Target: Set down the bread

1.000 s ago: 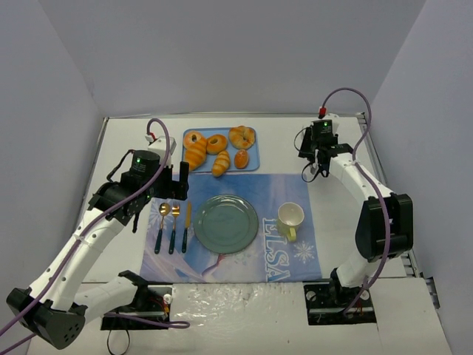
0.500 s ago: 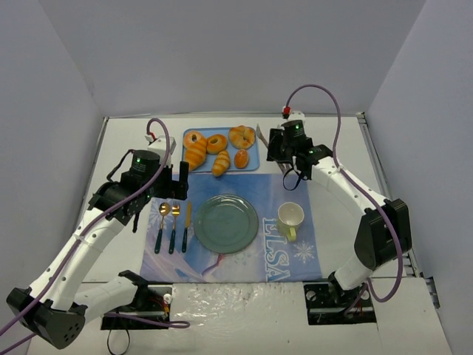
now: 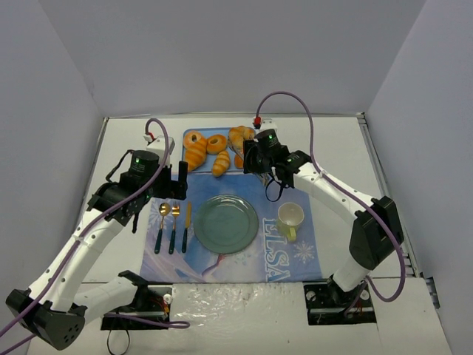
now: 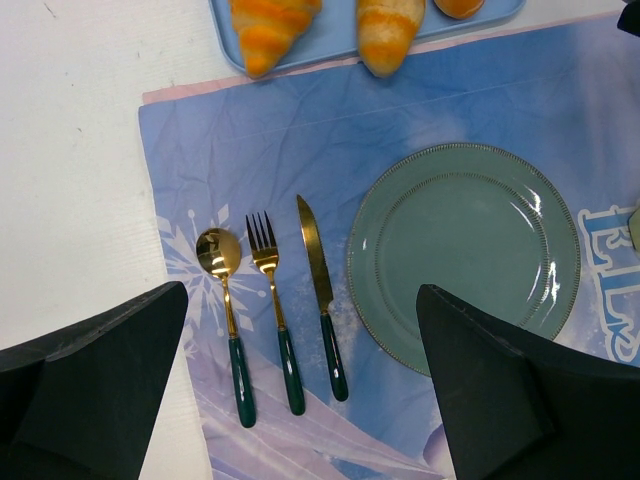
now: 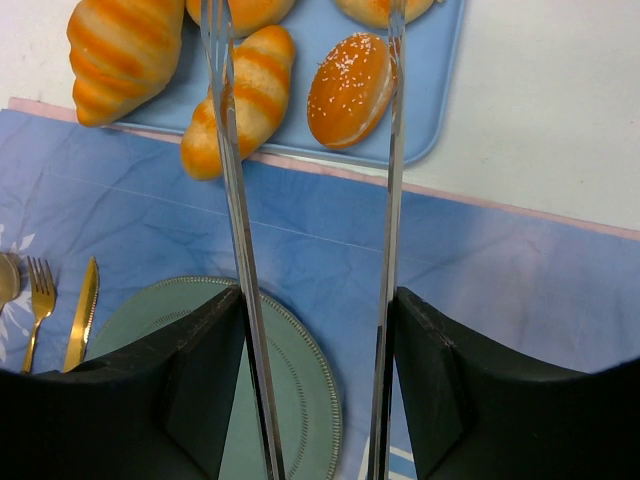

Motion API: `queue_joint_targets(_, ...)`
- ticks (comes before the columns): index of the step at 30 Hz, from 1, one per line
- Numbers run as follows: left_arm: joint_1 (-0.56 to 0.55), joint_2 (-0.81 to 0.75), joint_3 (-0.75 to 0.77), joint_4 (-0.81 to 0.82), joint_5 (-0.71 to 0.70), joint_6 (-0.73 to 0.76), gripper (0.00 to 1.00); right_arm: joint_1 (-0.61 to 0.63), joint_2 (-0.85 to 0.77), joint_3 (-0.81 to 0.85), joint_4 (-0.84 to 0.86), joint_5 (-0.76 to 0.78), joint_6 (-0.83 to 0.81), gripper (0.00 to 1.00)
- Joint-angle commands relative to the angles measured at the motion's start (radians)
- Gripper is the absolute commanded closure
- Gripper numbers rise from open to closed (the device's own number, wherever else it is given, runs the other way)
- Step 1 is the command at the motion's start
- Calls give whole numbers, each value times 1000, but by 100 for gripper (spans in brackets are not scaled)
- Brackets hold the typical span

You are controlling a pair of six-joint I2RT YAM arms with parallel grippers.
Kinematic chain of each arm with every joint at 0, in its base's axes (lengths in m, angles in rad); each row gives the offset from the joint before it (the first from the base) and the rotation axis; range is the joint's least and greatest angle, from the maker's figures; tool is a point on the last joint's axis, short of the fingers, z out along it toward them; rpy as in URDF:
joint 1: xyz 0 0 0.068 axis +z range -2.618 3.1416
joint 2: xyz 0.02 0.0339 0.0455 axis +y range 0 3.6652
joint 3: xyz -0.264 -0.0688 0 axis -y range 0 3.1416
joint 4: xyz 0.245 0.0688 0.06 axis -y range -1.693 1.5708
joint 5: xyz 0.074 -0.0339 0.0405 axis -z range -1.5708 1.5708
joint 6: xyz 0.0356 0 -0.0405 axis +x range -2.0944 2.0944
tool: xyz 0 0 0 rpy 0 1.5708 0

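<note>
The bread (image 5: 350, 90), a small oval orange bun with seeds on top, lies on the blue tray (image 5: 432, 100) at the table's back. My right gripper (image 5: 318, 300) holds metal tongs (image 5: 232, 180). The tongs' two arms stand apart, one on each side of the bread, with the tips running out of view at the top. In the top view the right gripper (image 3: 259, 159) hovers over the tray's right part and hides the bread. My left gripper (image 4: 300, 370) is open and empty above the cutlery; it also shows in the top view (image 3: 177, 181). A green plate (image 3: 201, 222) lies mid-placemat.
Striped croissant-like rolls (image 5: 125, 55) and round buns (image 3: 194, 139) share the tray (image 3: 207, 168). A gold spoon, fork and knife (image 4: 270, 300) lie left of the plate (image 4: 465, 250). A pale mug (image 3: 290, 217) stands right of it on the blue placemat (image 3: 295, 255).
</note>
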Motion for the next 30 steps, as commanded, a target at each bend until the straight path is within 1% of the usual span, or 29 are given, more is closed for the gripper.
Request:
queue_joint_targets(1,10,-22,20,43,-8,-6,3,28,8,45,33,70,16,46)
queue_joint_targets(6,10,-22,19,41,-7,-4,3,38,34,37,30,107,27,45)
queue_joint_targets(17,10,-18,19,43,-11,-4,3,39,112,37,31,130,54,45)
queue_joint_targets(30,14,-15,19,42,-10,-4,3,39,170,40,43,122,64,45)
